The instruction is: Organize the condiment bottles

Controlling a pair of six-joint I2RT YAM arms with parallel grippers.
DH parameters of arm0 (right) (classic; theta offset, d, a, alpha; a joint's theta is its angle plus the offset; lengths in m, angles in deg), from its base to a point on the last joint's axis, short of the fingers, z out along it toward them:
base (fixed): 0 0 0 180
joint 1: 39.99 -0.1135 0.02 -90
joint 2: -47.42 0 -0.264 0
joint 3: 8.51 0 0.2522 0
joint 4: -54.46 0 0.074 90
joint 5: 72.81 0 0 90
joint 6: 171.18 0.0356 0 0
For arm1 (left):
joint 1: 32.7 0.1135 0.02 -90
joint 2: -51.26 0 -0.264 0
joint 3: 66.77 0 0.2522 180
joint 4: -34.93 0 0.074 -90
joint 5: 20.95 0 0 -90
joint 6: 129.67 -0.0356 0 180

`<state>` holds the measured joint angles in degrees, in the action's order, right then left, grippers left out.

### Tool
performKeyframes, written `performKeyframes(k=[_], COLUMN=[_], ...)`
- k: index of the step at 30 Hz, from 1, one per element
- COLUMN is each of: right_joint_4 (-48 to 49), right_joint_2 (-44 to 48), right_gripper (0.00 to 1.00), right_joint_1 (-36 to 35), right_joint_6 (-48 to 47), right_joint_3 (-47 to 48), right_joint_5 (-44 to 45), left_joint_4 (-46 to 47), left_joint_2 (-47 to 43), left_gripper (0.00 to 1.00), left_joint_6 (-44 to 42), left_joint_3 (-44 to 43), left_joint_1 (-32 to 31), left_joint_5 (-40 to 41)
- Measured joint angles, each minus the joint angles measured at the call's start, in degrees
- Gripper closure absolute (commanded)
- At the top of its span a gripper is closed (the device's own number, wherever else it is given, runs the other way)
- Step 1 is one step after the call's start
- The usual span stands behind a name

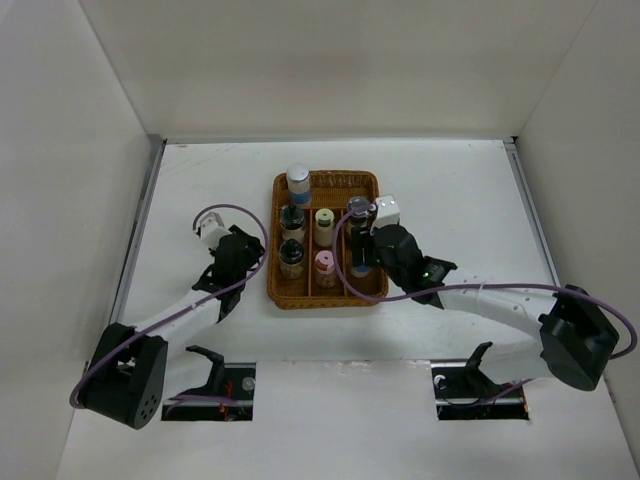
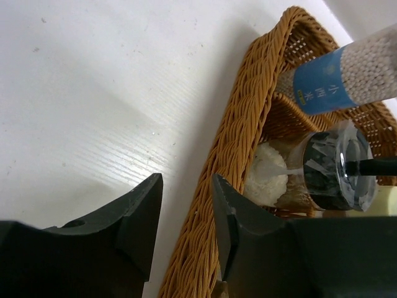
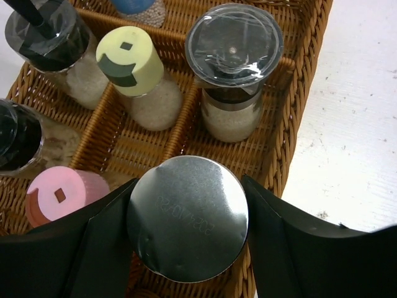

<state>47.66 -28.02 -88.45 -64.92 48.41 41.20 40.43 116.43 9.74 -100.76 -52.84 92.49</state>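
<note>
So the silver-capped bottle [image 3: 187,218] is in the near right compartment of the wicker tray [image 1: 371,184], and the right gripper [image 3: 186,205] is opening around it, one dark finger on each side of the cap. Can't tell if it's actually sitting on the tray floor or a bit above it. Right behind it in the far right compartment is the grey-capped bottle [image 3: 234,45], upright with clear wrap over the lid. The middle column has the cream-capped bottle [image 3: 126,57] at the back and the pink-capped bottle [image 3: 59,194] in front. The left column has the blue-label bottle [image 1: 298,182] at the far end, then the black-capped bottle [image 1: 292,218], then another dark-capped bottle [image 1: 291,258] closest to the arms. The left gripper [image 2: 185,214] is over the white table [image 2: 93,93] right beside the tray's left rim, fingers apart with nothing between them.
</note>
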Motion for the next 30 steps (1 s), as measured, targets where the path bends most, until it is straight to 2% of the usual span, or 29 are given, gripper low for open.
performKeyframes(k=[5,7,9,12,14,19,20,26,30], right_joint_4=[1.4,2.4,3.2,4.2,5.2,11.5,12.6,15.3,15.3], right_joint_2=[-0.2,-0.2,0.0,1.5,3.7,12.4,14.0,17.4,16.8], right_gripper=[0.18,0.13,0.0,0.0,0.0,0.0,0.0,0.0,0.0], right_joint_1=[-0.4,-0.6,-0.7,-0.8,-0.8,-0.3,0.2,4.9,6.9], right_joint_6=[0.2,0.3,0.5,0.5,0.7,3.0,3.7,9.3,12.6], right_joint_3=[0.0,0.0,-0.2,-1.2,-2.6,-9.1,-10.3,-14.3,-14.9], right_joint_5=[0.0,0.0,0.2,0.7,1.3,3.9,4.5,8.5,10.9], left_joint_4=[-5.6,-8.7,-11.4,-14.9,-17.3,-21.8,-22.6,-24.7,-27.5], left_joint_2=[0.5,0.4,0.0,-1.5,-2.9,-7.1,-7.6,-8.0,-5.5], left_gripper=[0.61,0.66,0.75,0.93,1.0,1.0,1.0,0.81,0.61], left_joint_6=[-0.9,-1.3,-1.4,-1.3,-1.7,-4.2,-4.7,-7.2,-9.2], left_joint_3=[-2.7,-4.3,-5.9,-7.7,-9.0,-10.8,-11.3,-12.9,-16.4], left_joint_1=[-0.7,-0.7,-0.9,-0.9,-0.9,-1.3,-1.5,-2.1,-2.1], left_joint_5=[0.5,0.8,1.9,4.1,5.0,6.6,7.0,9.3,9.8])
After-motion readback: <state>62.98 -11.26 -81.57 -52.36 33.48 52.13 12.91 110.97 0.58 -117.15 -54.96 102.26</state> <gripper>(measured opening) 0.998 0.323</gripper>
